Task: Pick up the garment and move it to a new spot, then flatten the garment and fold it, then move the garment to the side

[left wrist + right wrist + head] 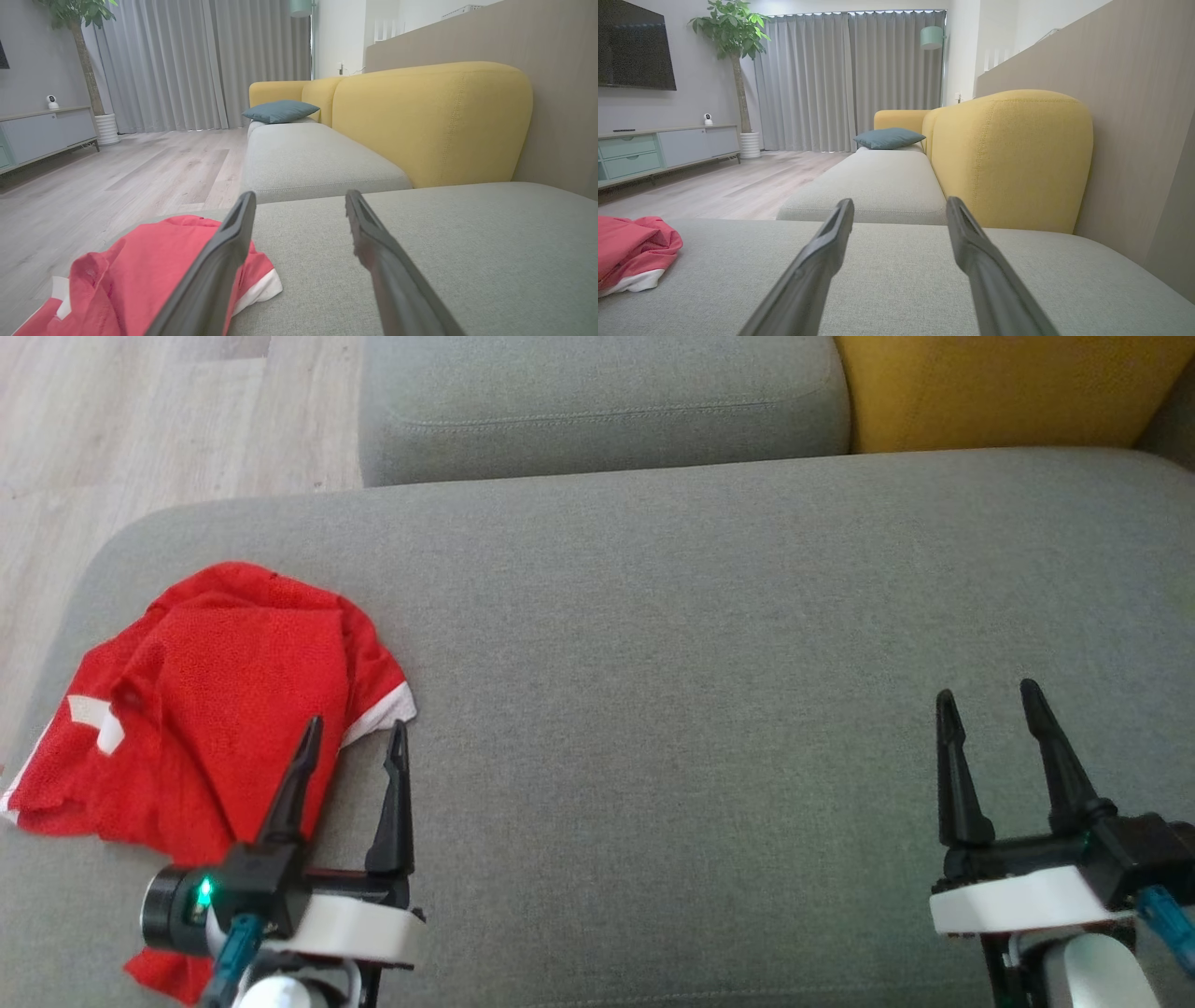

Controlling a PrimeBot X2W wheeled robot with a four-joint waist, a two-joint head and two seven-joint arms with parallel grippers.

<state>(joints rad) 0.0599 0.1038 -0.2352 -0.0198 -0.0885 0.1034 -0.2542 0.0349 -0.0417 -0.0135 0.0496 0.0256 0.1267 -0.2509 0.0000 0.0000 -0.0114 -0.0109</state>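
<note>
Starting pickup: left gripper (358,721) nearest, jaws spread wide, empty, fingers poised over near right edge of red garment (215,681). Right gripper (987,691) likewise wide open, empty, above bare grey cushion (653,616), well apart from cloth. Garment lies crumpled at cushion's left end, white trim (385,707) pointing toward middle. Advice: lower left fingers onto thick bunched fold, not thin trim; pinch several layers, lift clear before carrying. Bare cushion middle looks best drop spot. Beyond, floor (140,420) close past left rim; avoid dragging that way.
</note>
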